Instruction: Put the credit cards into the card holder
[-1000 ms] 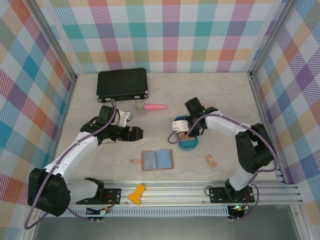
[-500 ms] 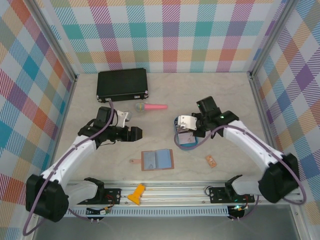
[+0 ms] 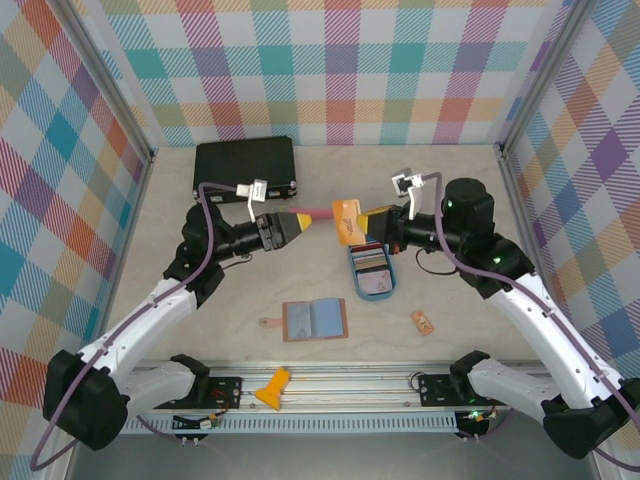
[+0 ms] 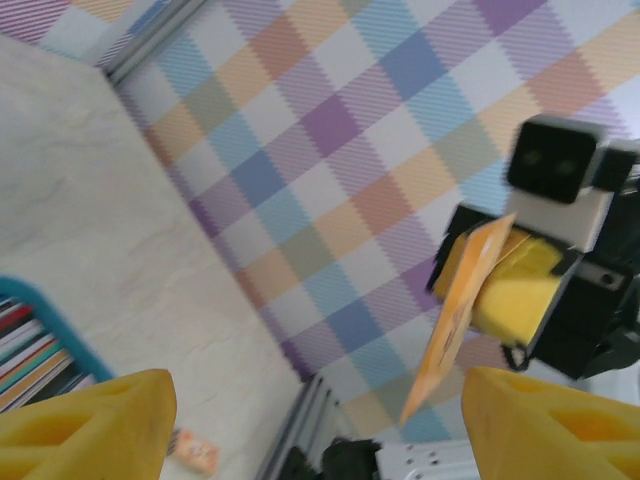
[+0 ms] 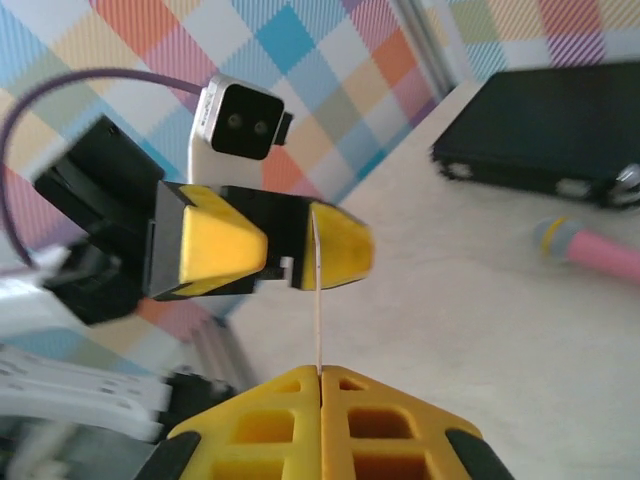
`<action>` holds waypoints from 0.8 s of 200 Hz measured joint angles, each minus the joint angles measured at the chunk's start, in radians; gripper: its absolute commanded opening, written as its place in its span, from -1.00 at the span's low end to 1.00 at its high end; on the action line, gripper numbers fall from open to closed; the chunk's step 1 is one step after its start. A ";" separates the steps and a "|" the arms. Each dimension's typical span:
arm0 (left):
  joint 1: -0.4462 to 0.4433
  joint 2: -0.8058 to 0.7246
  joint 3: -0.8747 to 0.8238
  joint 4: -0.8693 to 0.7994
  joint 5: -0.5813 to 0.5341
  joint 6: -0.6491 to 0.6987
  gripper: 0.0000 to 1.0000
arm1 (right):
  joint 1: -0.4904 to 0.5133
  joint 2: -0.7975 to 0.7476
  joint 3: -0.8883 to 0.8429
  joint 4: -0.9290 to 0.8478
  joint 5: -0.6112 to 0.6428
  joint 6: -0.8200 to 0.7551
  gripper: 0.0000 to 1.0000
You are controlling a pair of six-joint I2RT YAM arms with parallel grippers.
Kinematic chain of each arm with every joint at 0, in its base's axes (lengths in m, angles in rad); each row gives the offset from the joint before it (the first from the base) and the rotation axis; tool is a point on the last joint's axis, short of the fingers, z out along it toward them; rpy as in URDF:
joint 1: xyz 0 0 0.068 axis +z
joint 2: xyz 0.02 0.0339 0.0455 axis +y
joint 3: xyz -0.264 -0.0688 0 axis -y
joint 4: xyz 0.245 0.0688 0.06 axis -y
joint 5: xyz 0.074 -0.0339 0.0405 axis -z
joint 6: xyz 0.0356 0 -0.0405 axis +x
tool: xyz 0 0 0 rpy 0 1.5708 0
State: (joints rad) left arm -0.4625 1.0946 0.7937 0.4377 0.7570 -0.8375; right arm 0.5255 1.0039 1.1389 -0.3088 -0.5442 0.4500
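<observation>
right gripper [image 3: 374, 222] pinches a tan card [image 3: 347, 221], at 3 o'clock of the open left gripper [image 3: 298, 223]; card holder [image 3: 315, 319] at 6 o'clock

— Where was the card [image 3: 347, 221]?
— In my right gripper [image 3: 368, 223], sticking out leftward, just short of my left gripper [image 3: 296, 226], above the table's middle.
— And underneath?
— The tray [image 3: 376, 295] lay below my right gripper, with more cards [image 3: 370, 262] in it. The card holder [image 3: 314, 320] lay nearer me, left of the tray, with a tag [image 3: 421, 322] to its right. The case [image 3: 245, 167] lay back left, with a toy microphone [image 3: 318, 212] before it.
</observation>
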 measured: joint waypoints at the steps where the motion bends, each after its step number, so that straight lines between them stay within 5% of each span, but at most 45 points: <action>1: -0.003 0.002 0.003 0.006 0.000 -0.008 0.45 | 0.000 0.000 0.000 0.001 -0.003 0.013 -1.00; 57: -0.175 0.035 0.029 0.244 0.000 -0.169 0.25 | 0.002 -0.059 -0.063 0.041 -0.055 0.325 -1.00; 96: -0.276 0.002 0.040 0.140 -0.044 -0.125 -0.17 | 0.004 -0.071 -0.066 0.065 -0.085 0.440 -1.00; 116: -0.297 -0.016 0.040 0.117 -0.076 -0.114 -0.57 | 0.005 -0.084 -0.066 0.077 -0.107 0.477 -1.00; 130: -0.308 -0.028 0.037 0.113 -0.098 -0.119 -0.99 | 0.006 -0.090 -0.067 0.087 -0.122 0.502 -0.09; 137: -0.311 -0.033 0.033 0.114 -0.105 -0.119 -1.00 | 0.006 -0.092 -0.068 0.089 -0.123 0.512 0.27; 160: -0.317 -0.046 0.029 0.113 -0.124 -0.123 -1.00 | 0.001 -0.105 -0.079 0.070 -0.111 0.520 0.46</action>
State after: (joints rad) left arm -0.7795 1.0489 0.8227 0.5510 0.6331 -0.9607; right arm 0.5262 0.8989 1.0603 -0.2390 -0.6552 0.9695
